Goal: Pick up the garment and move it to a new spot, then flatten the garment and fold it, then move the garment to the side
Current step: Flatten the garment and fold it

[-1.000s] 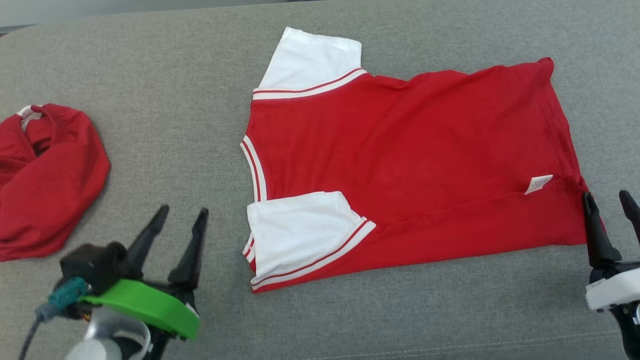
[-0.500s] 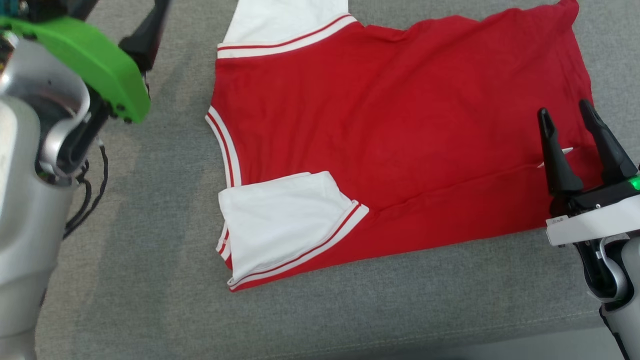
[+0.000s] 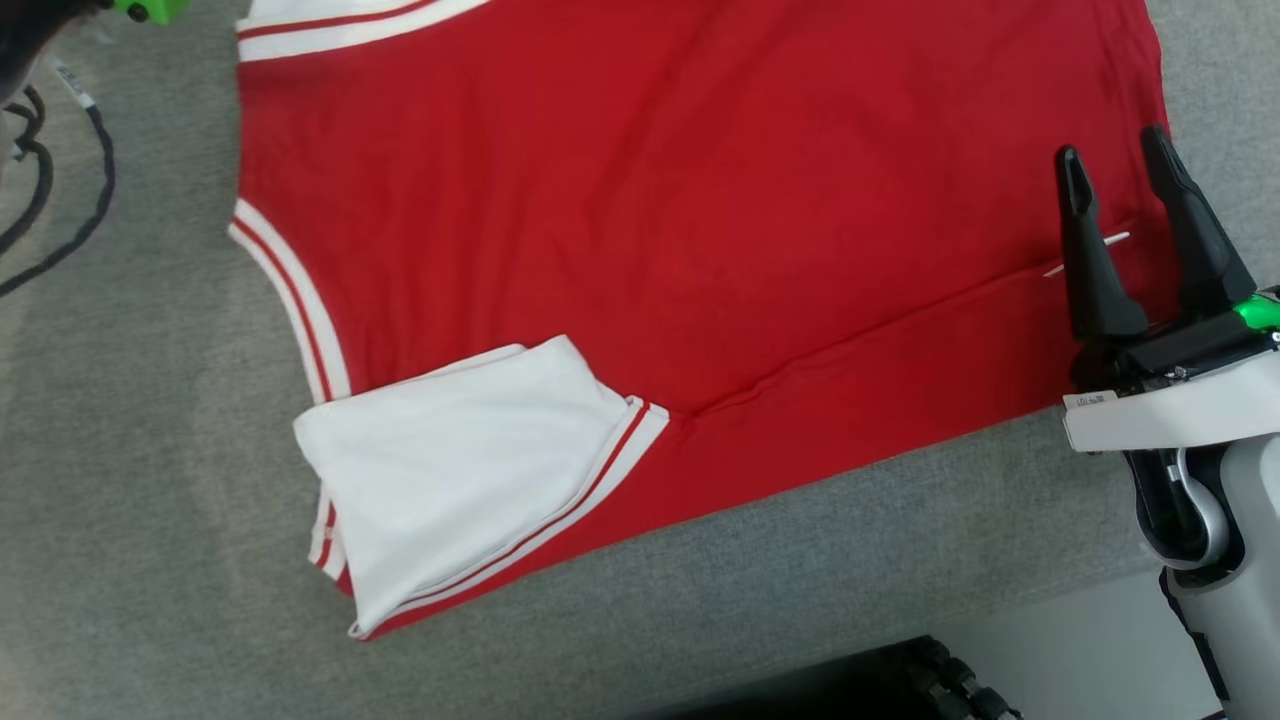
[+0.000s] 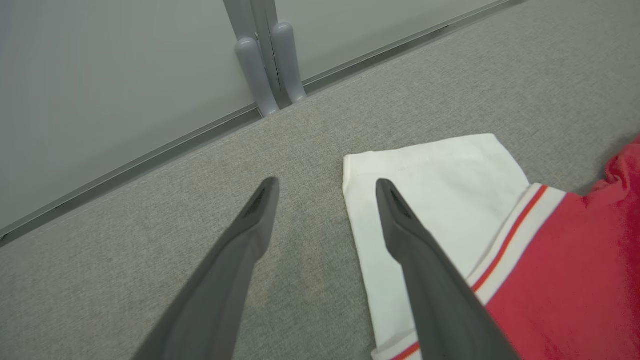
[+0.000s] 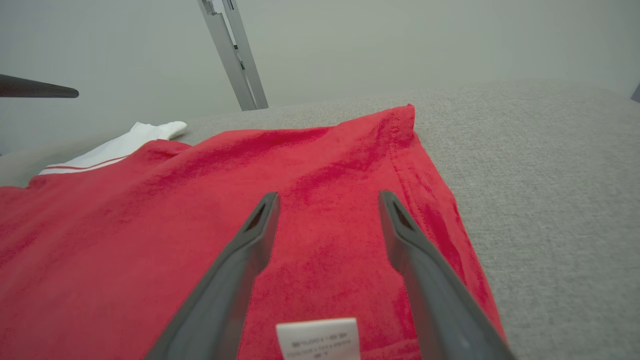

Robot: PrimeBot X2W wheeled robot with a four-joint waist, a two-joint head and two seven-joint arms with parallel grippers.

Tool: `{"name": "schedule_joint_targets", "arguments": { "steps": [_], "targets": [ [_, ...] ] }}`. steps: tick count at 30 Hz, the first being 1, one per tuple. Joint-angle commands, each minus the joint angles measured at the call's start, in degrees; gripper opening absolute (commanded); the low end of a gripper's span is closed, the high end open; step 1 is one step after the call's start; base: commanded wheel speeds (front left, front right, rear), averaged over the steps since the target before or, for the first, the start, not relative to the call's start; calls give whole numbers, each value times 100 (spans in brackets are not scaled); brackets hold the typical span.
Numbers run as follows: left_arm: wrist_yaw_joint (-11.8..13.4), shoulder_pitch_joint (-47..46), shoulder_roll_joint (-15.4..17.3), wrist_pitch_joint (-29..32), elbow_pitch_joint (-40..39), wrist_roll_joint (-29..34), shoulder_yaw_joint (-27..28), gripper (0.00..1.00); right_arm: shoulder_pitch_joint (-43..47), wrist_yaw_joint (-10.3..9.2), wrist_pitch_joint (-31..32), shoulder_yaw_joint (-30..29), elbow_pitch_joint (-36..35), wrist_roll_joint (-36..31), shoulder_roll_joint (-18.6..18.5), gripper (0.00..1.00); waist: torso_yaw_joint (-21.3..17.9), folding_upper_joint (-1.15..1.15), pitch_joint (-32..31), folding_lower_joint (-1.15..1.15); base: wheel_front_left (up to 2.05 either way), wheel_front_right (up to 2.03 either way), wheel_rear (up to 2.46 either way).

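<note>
The garment [image 3: 700,200] is a red shirt with white sleeves, spread flat on the grey cushioned surface [image 3: 150,500]. Its near sleeve [image 3: 460,470] is folded in over the body. My right gripper [image 3: 1112,150] stands open over the shirt's right hem corner, beside a small white label [image 3: 1085,255]. In the right wrist view its open fingers [image 5: 328,196] hover above the red cloth [image 5: 150,240], with the label [image 5: 318,337] between them. My left gripper [image 4: 326,182] is open over the bare surface, its right finger at the edge of the far white sleeve [image 4: 430,190].
Black cables [image 3: 60,200] and a green part of the left arm [image 3: 150,8] sit at the head view's top left. The surface's front edge and a dark base [image 3: 850,680] lie below. A wall with a grey post [image 4: 265,60] backs the surface.
The head camera has tipped forward and closer. My left arm has reached out to the far sleeve. My right gripper has come in over the hem corner. Both stay open.
</note>
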Motion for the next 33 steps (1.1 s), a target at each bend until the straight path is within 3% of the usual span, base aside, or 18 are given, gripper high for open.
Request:
{"name": "schedule_joint_targets", "arguments": {
  "steps": [1, 18, 20, 22, 23, 28, 33],
  "targets": [
    [-14, -145, 105, 11, 56, -112, -75, 100, -85, -5, -16, 1, -40, 28, 51, 100, -327, 0, 348, -1, 0, 0, 0],
    [-13, -792, 611, -135, 537, -62, -1015, 100, -204, -5, -16, 24, -64, 32, 287, 100, -627, 0, 715, -1, 0, 0, 0],
    [-13, -826, 623, -186, 568, -143, -1089, 47, -203, -5, -16, 12, -51, 40, 301, 100, -642, 0, 725, -1, 0, 0, 0],
    [-13, -845, 622, -156, 582, -221, -1208, 26, -203, -6, -16, -3, -45, 48, 303, 100, -642, 0, 730, -1, 0, 0, 0],
    [-13, -846, 617, -99, 573, -294, -1269, 0, -204, -5, -16, -12, -41, 53, 300, 100, -638, 0, 733, -1, 0, 0, 0],
    [-13, -958, 715, -200, 462, -464, -1509, 0, -275, -5, -16, -37, -64, 65, 243, 100, -610, 0, 719, -1, 0, 0, 0],
    [-14, -949, 671, -762, 296, -599, -1654, 0, -479, -5, -16, 35, 30, 176, 112, 100, -504, 0, 508, -1, 0, 0, 0]
  ]
}}
